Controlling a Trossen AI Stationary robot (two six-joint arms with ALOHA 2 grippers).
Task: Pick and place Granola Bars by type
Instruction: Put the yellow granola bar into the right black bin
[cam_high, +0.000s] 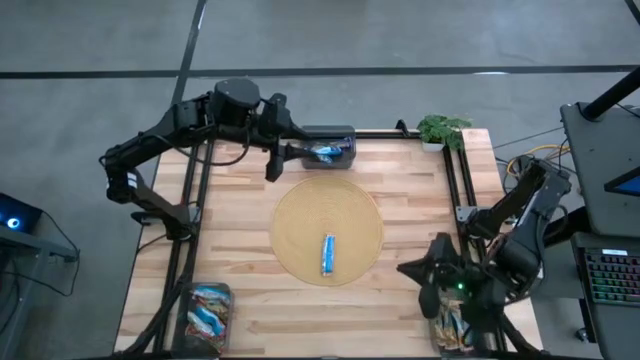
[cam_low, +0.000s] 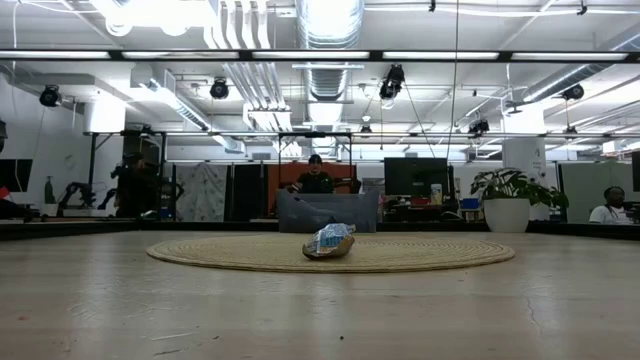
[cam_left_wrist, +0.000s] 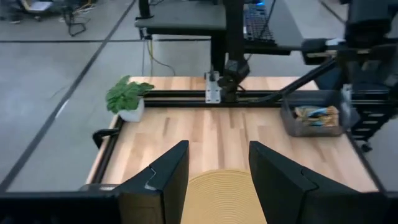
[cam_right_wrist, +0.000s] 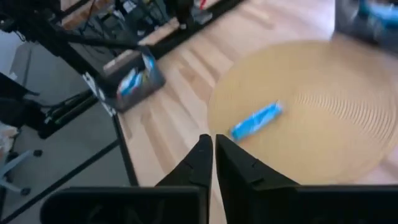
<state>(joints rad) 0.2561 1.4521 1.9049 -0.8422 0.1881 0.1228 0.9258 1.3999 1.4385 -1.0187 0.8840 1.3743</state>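
One bright blue granola bar (cam_high: 327, 254) lies flat on the round woven mat (cam_high: 327, 232) at mid-table; it also shows in the low view (cam_low: 329, 242) and the right wrist view (cam_right_wrist: 256, 120). My left gripper (cam_left_wrist: 217, 144) hovers open and empty beyond the mat's far-left edge (cam_high: 295, 152), by the left end of the far bin (cam_high: 330, 150), which holds blue bars. My right gripper (cam_right_wrist: 210, 140) is shut on nothing, raised at the near right (cam_high: 404, 268), pointing toward the mat. A near-left bin (cam_high: 207, 310) holds mixed-colour bars. A near-right bin (cam_high: 455, 325) with orange-brown bars is partly hidden by my right arm.
A small potted plant (cam_high: 440, 130) stands at the far right corner. Black frame rails (cam_high: 452, 170) run along the table's left and right sides. Bare wood lies around the mat. People sit in the room beyond the table (cam_low: 315, 175).
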